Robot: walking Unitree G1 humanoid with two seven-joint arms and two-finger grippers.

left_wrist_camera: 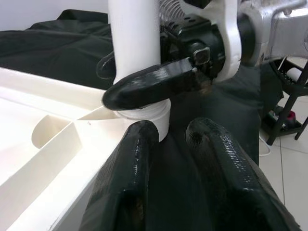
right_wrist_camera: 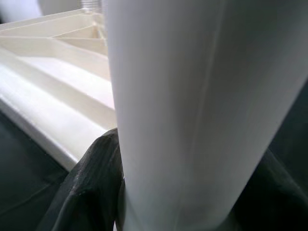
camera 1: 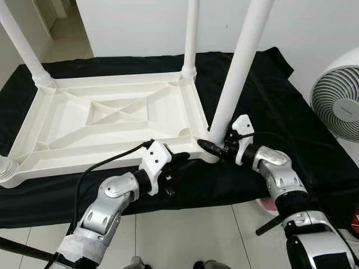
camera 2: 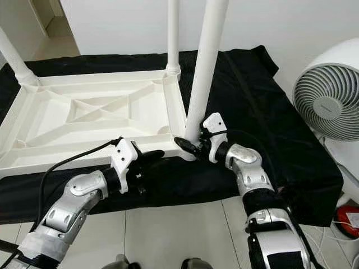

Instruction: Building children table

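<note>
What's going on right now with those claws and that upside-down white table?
Right claw clamped on near-corner table leg, at its base. Left claw open, beside that corner of the tabletop. Fan off to the right, clear.

Both silver arms reach forward from the bottom of the head views, bent at the elbow and angled inward so the wrists nearly meet at lower centre. The left gripper (camera 1: 180, 159) sits just left of centre, its two black fingers (left_wrist_camera: 130, 178) pointing right, side by side with a narrow gap between them and nothing in it. A black cable runs from its white wrist block back toward the lower left. The right gripper (camera 1: 212, 147) sits just right of centre, pointing left, its fingers (left_wrist_camera: 154, 86) clasped around the base of the leg (camera 1: 238, 70), one on each side. The two grippers' tips are close, not touching.
</note>
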